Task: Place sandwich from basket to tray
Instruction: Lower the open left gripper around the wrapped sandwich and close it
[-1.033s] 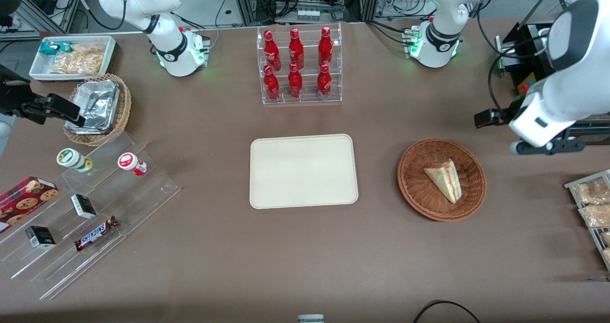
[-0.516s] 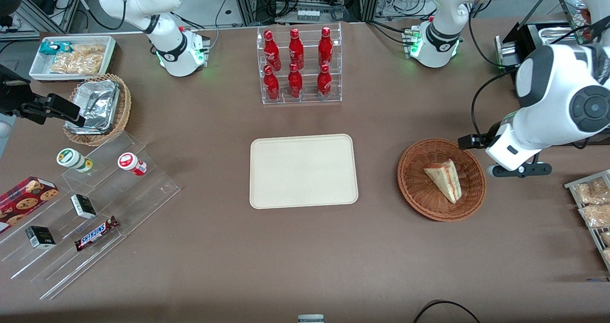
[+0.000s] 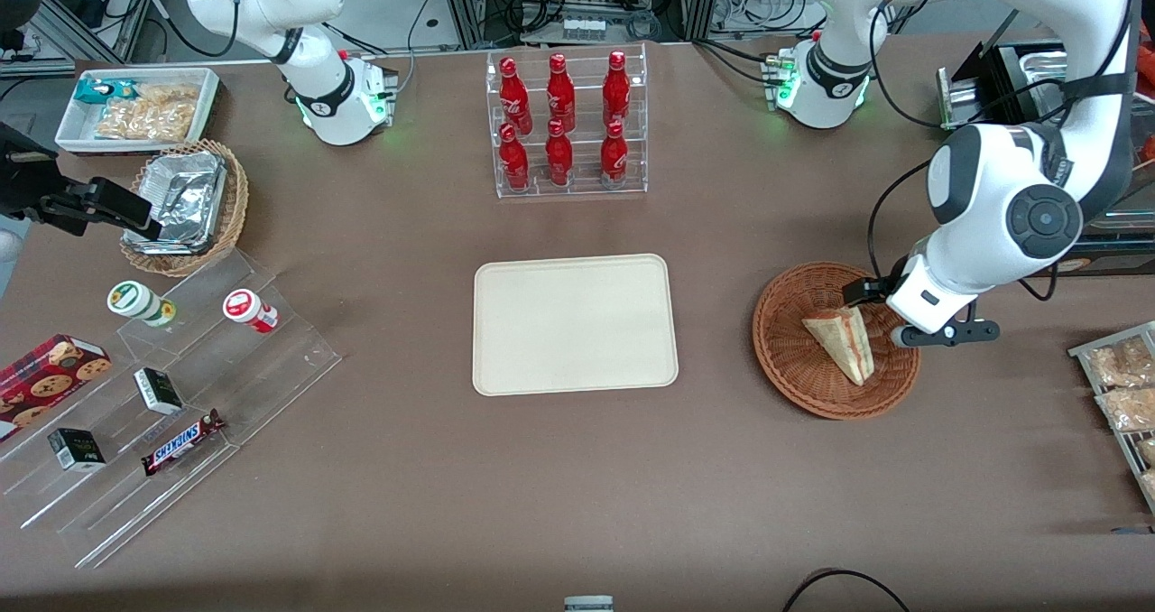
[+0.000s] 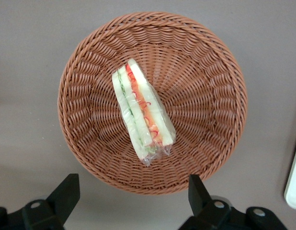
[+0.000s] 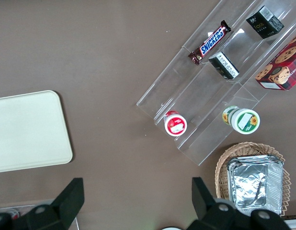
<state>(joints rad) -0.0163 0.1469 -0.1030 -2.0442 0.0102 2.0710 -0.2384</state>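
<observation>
A wrapped sandwich [image 3: 844,341] of pale bread with red, orange and green layers lies in the round reddish-brown wicker basket [image 3: 794,382]. My left gripper [image 3: 873,303] hovers above the basket's rim, on the side toward the working arm's end of the table. The left wrist view looks straight down on the sandwich [image 4: 141,108] in the basket [image 4: 210,72]. There my gripper [image 4: 131,194] is open, its two black fingers wide apart over the rim with nothing between them. The cream-beige tray [image 3: 574,323] lies flat at the table's middle, bare, beside the basket.
A clear rack of red bottles [image 3: 564,125] stands farther from the front camera than the tray. Packets on a rack [image 3: 1123,386] lie at the working arm's end. A clear stepped shelf with snacks [image 3: 171,395] and a tan basket with foil container [image 3: 185,201] are toward the parked arm's end.
My left arm has swung in from the working arm's end of the table and come down. The gripper has gone from beside the basket to above its rim. The sandwich has not moved.
</observation>
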